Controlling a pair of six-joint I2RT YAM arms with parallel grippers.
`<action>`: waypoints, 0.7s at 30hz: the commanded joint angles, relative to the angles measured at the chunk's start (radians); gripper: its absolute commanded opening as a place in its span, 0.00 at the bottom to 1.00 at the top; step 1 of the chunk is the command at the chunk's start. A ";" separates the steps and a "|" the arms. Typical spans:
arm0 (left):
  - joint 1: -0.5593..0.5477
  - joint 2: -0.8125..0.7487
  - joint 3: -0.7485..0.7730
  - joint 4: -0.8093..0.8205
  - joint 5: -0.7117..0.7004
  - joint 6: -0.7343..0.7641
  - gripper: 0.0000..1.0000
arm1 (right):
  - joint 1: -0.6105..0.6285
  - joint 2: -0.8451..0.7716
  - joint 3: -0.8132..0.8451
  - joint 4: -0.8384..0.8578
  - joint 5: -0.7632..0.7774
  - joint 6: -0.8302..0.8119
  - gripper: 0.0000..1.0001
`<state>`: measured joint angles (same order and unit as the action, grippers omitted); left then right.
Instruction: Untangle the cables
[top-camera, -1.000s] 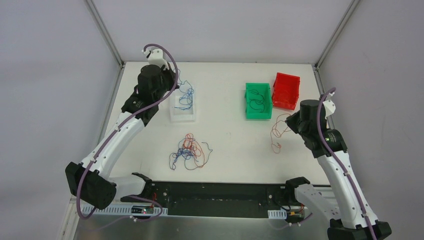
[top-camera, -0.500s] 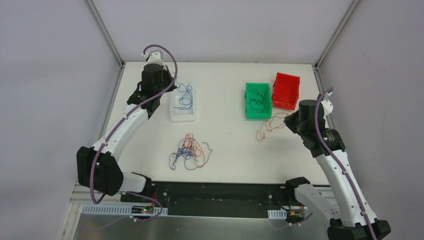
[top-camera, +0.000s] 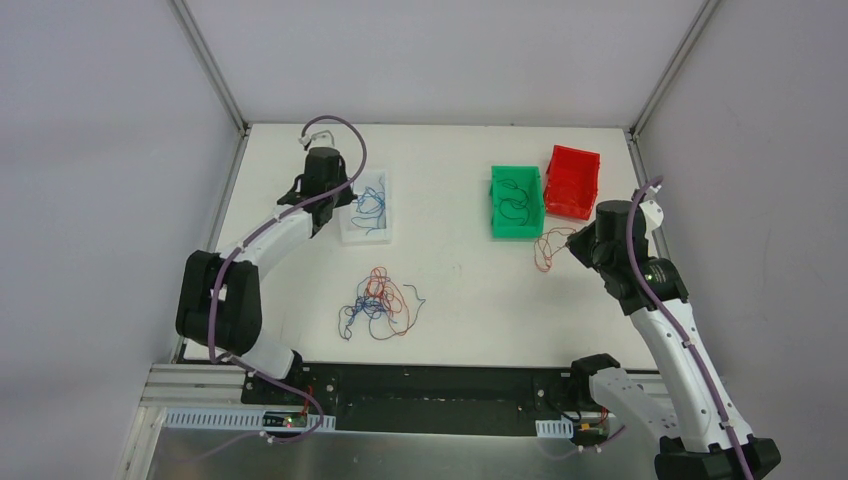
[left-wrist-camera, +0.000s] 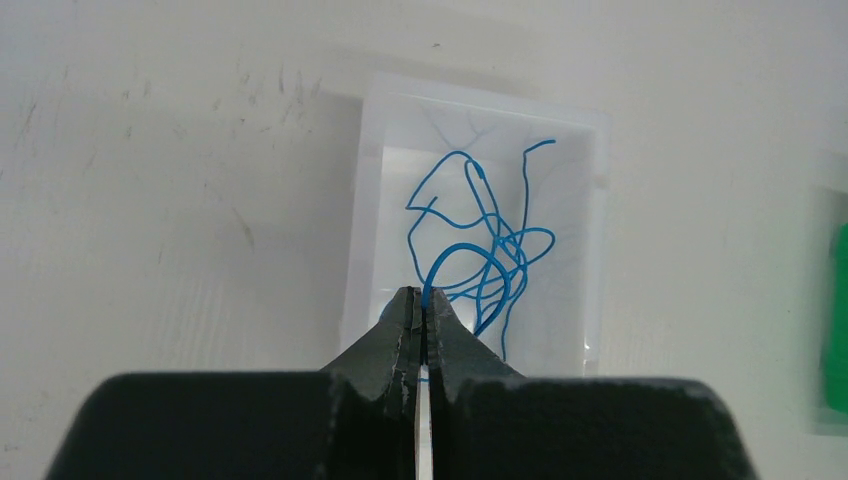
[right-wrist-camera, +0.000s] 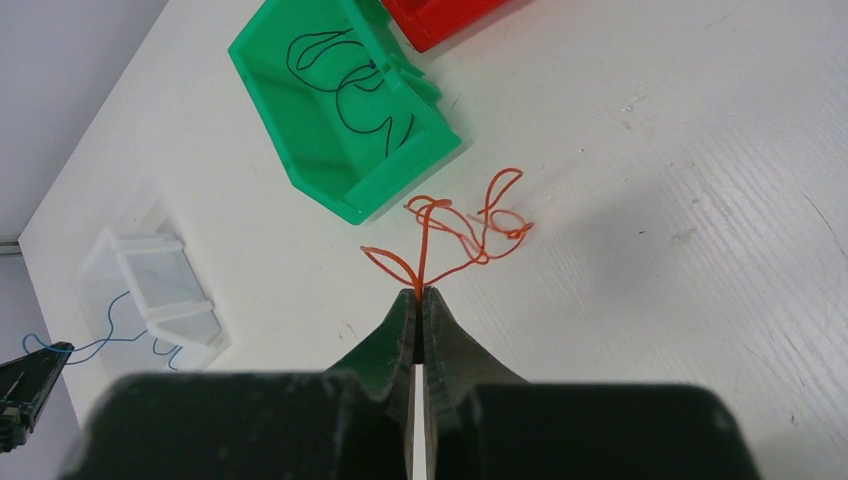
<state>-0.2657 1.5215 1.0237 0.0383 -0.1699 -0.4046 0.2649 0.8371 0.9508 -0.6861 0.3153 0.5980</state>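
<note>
The red cable (right-wrist-camera: 460, 235), clamped in the right gripper (right-wrist-camera: 420, 297), is held almost still above the table beside the green bin. The blue cable (left-wrist-camera: 480, 250), pinched by the left gripper (left-wrist-camera: 420, 300), is now sinking into the clear bin (left-wrist-camera: 370, 200) at 11 o'clock. Both seem freed, while the tangle (top-camera: 378, 300) at 6 o'clock is waiting.
</note>
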 joint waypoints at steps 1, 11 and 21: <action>0.014 0.056 0.039 0.027 -0.025 0.024 0.00 | -0.004 -0.010 -0.009 0.023 -0.004 -0.006 0.00; 0.014 0.224 0.126 0.023 0.079 0.018 0.00 | -0.003 0.001 -0.020 0.029 -0.006 -0.012 0.00; 0.014 0.068 0.133 -0.048 0.162 0.025 0.62 | -0.028 0.133 0.113 -0.041 0.045 -0.094 0.00</action>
<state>-0.2577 1.7195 1.1229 0.0174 -0.0559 -0.3752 0.2581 0.8982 0.9607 -0.7025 0.3275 0.5587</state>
